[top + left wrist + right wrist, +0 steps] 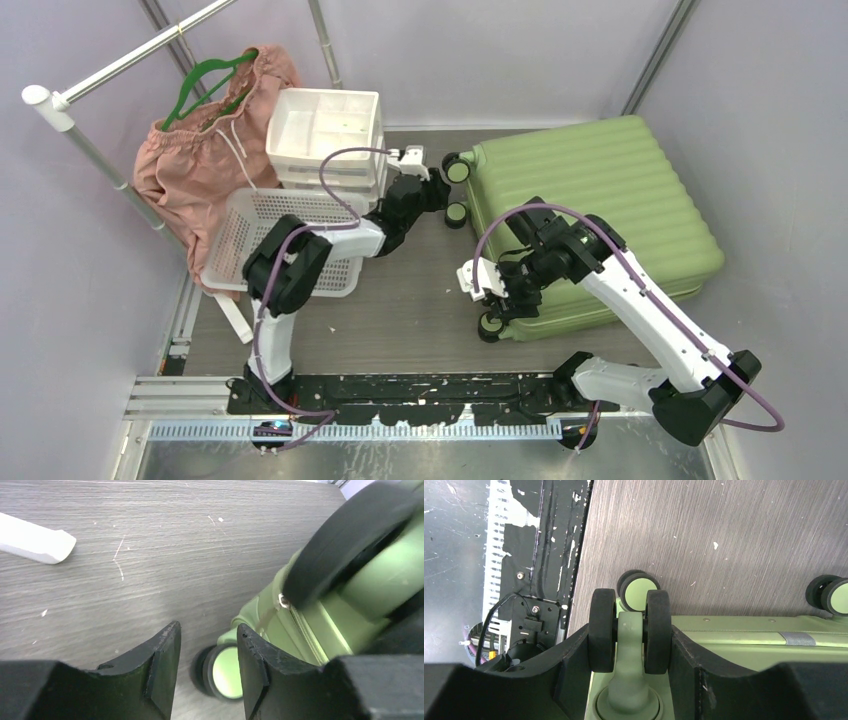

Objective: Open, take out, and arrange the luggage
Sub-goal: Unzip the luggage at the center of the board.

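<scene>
**One light-green suitcase, shut, lying flat**

Item: luggage (600, 200), hard shell in light green, with broad ribs across the upper face and rounded corners. The two halves are closed together. A seam runs along the side wall and carries a grey tab (796, 639).

Position: on the dark wood-grain table (400, 300), at about 2 o'clock from the table's middle in the top view, set slightly askew to the table edges.

Wheels: double casters with black tyres and pale green hubs, all on the side facing 9 o'clock. The far casters (458, 166) are at the 11 o'clock corner.

Left gripper (207, 635): beside the far casters, fingers parted by a narrow gap with nothing between them. One black tyre (345, 540) is close by its right finger; whether they touch cannot be told.

Right gripper (630, 629): closed round the near caster (602, 630), one finger against each tyre's outer face. A lower caster (640, 591) rests on the table just beyond, at 12 o'clock in the wrist view.

Adjacent: white perforated basket (255, 240) and white drawer unit (325, 130), at 9 to 10 o'clock of the luggage and apart from it.
</scene>
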Tool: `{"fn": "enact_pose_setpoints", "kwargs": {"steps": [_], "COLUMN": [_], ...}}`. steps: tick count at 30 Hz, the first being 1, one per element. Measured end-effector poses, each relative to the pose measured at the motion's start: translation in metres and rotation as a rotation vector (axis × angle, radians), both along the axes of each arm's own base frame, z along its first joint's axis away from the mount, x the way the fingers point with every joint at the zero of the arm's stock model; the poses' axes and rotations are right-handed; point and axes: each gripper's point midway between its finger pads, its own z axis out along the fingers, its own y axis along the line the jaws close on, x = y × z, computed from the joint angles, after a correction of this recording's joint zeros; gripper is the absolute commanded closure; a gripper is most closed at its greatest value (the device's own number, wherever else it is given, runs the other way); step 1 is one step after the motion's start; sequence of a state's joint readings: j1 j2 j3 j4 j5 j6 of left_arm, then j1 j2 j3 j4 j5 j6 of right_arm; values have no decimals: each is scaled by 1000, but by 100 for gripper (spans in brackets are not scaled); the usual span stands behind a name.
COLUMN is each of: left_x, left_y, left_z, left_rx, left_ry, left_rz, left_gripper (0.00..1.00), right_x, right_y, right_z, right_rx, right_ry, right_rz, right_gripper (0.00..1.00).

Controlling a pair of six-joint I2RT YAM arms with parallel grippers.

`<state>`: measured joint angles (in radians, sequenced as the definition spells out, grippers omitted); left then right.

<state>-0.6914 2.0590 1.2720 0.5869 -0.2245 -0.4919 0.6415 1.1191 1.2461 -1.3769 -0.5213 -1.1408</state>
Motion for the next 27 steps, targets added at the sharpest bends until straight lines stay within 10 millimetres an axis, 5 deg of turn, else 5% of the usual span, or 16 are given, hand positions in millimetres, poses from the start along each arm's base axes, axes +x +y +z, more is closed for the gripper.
{"fn": "enact_pose_setpoints", "kwargs": {"steps": [8, 12, 16, 21, 27], "left_x": [-69, -108, -132, -146, -151], "left_y": [10, 11, 15, 26, 44], "left_z": [63, 86, 88, 98, 119], "left_rx": [-2, 16, 64, 89, 96], "left_ry": [-67, -133, -164, -177, -201], "left_rz": [-179, -327, -441, -526, -569], "left_gripper": [49, 37, 26, 22, 20], "right_x": [0, -1, 0, -4, -9], "right_y": [0, 0, 1, 4, 14], "right_z": [0, 0, -1, -4, -4], "right_rx": [11, 18, 25, 45, 41], "right_ry": [-8, -15, -19, 5, 106], "right_rz": [-13, -15, -18, -29, -38], "right_gripper": [82, 76, 55, 6, 0]}}
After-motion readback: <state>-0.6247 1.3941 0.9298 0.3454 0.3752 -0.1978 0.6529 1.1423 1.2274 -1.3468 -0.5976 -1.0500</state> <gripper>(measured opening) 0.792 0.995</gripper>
